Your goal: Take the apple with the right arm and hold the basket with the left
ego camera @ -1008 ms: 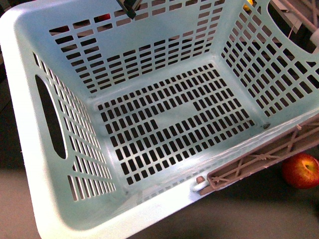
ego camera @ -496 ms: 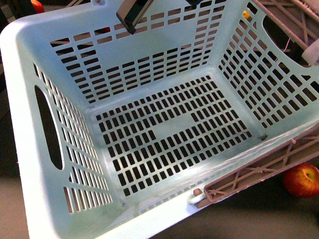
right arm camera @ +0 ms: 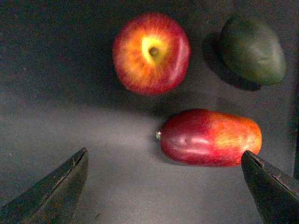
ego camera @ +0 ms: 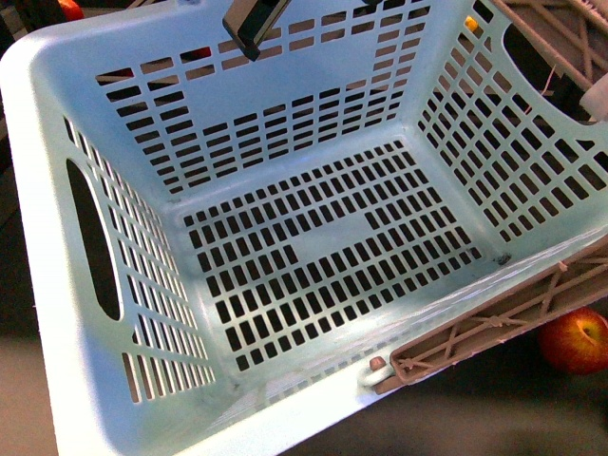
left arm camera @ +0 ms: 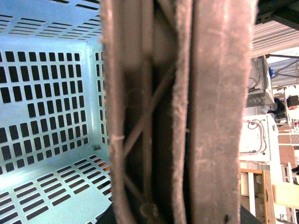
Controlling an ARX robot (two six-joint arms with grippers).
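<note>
**Kid:** Where is the apple?

**Me:** The apple (right arm camera: 151, 52) sits on the dark table (right arm camera: 70, 121), just outside the basket (ego camera: 57, 237), by its near right corner. Its stem dimple points up at me.

**Kid:** Is your right hand ready?

**Me:** My right hand (right arm camera: 163, 196) is open wide and holds nothing. But it is not lined up. The long red and yellow fruit (right arm camera: 210, 137), maybe a mango, is closer to my fingers than the apple is.

**Kid:** So what should you do?

**Me:** I think I should slide over until the apple is in the middle of my two fingers. Then I go down with one finger on each side. I should stay wide until I am low, so I do not bump the long fruit just beside it. Then I squeeze softly, because the apple is round and could roll.

**Kid:** And your left hand?

**Me:** The brown handle (left arm camera: 177, 112) fills that camera, very close. I cannot see my left fingers, so I cannot tell if they are shut on it.

**Kid:** How many things are there?

**Me:** One apple, one long red fruit and one dark green fruit (right arm camera: 252, 49), maybe an avocado. There is one basket with nothing in it. I can see two handles on it.
</note>
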